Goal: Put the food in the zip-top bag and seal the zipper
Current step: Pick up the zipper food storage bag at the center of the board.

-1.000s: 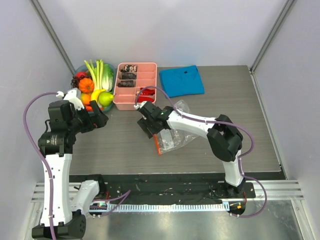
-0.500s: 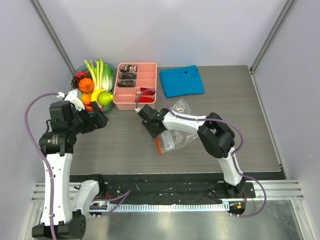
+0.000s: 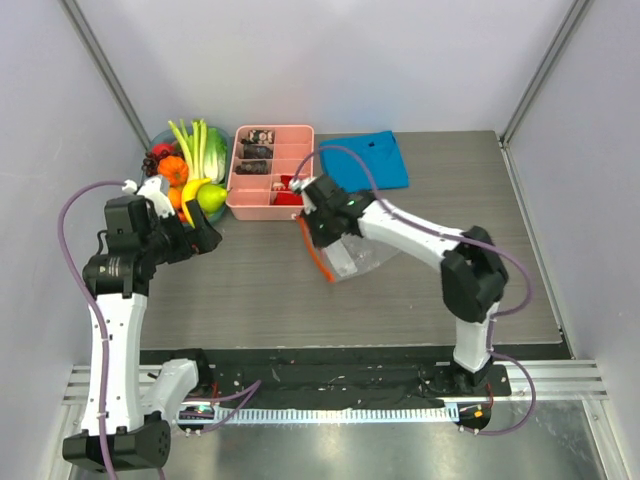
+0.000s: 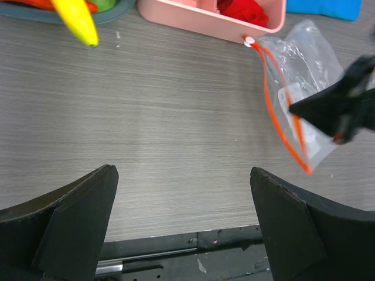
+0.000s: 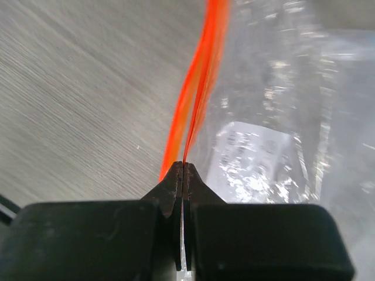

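Observation:
The food [image 3: 190,168], a heap of toy fruits and vegetables, sits in a bowl at the far left; its yellow banana [image 4: 76,17] shows in the left wrist view. The clear zip-top bag [image 3: 358,255] hangs lifted near the table's middle. My right gripper [image 3: 322,232] is shut on the bag's orange-red zipper [image 3: 318,258]. In the right wrist view the zipper [image 5: 199,76] runs straight out of the closed right gripper [image 5: 183,167], with the bag [image 5: 275,117] to its right. My left gripper [image 3: 195,238] stands open and empty beside the bowl, apart from the bag [image 4: 299,76].
A pink compartment tray [image 3: 272,128] with small dark and red items stands behind the bag. A folded blue cloth [image 3: 363,162] lies at the back right of it. The bowl's rim [image 4: 111,14] is just ahead of my left gripper [image 4: 181,175].
My right gripper has shut on the bag's zipper edge and raised it toward the pink tray, pulling the bag off its flat place. The left arm has barely shifted.

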